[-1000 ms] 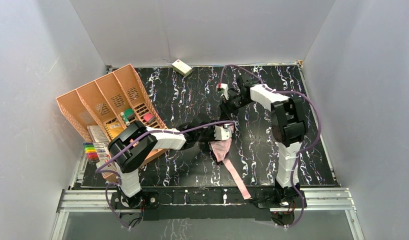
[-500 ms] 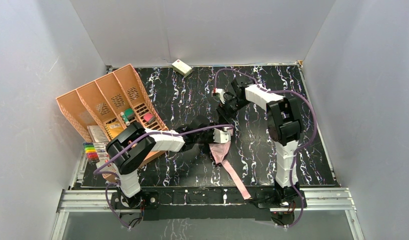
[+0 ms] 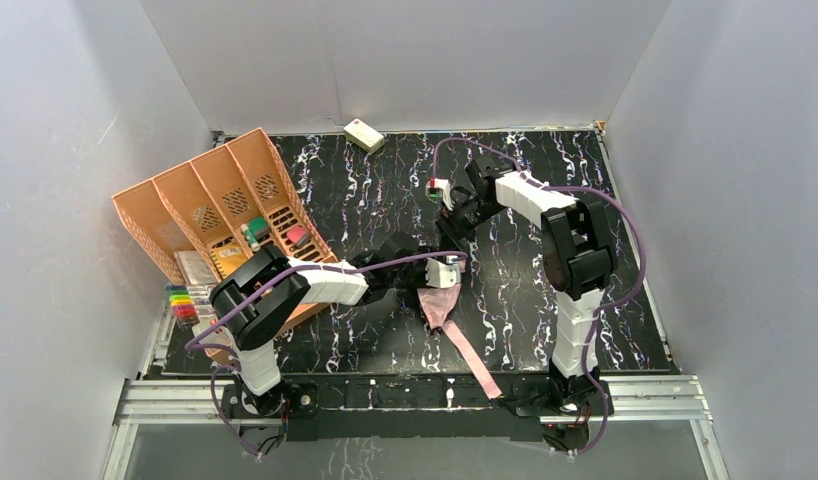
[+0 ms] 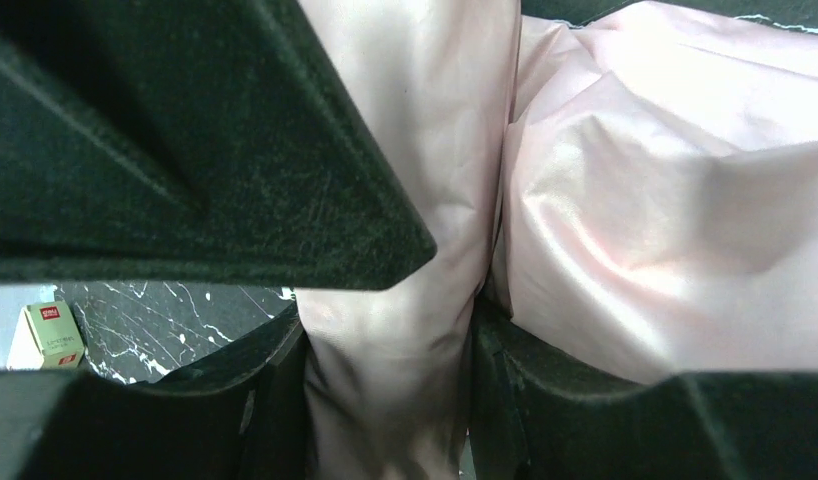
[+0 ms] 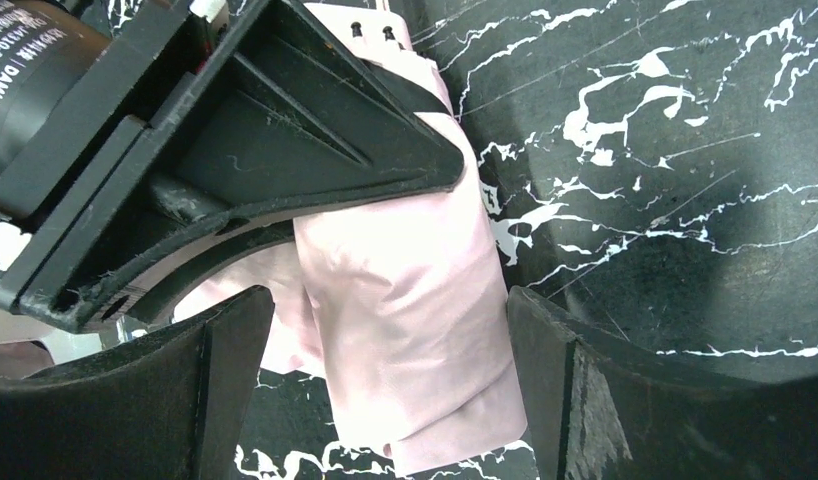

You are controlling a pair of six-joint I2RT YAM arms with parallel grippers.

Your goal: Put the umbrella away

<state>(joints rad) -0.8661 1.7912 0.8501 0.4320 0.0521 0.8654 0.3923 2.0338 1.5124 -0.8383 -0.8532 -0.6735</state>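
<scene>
The umbrella [image 3: 442, 306] lies folded in the middle of the table, pink fabric up, and its pink strap [image 3: 475, 358] trails toward the near edge. My left gripper [image 3: 440, 282] is shut on a fold of the pink fabric [image 4: 390, 340], pinched between both fingers [image 4: 275, 400]. My right gripper [image 3: 451, 232] hovers just behind it, open, with pink fabric [image 5: 405, 330] showing between its spread fingers [image 5: 555, 400] without touching them. The left gripper's body [image 5: 265, 130] fills the upper left of the right wrist view.
An orange slotted organizer [image 3: 225, 200] with small items stands at the left, with coloured markers [image 3: 185, 300] beside it. A small cream box [image 3: 363, 134] lies at the back edge and also shows in the left wrist view [image 4: 53, 335]. The grey walls are close on three sides.
My right wrist has swung a little toward the near edge over the umbrella. My left gripper has shifted slightly, still holding the pink fabric.
</scene>
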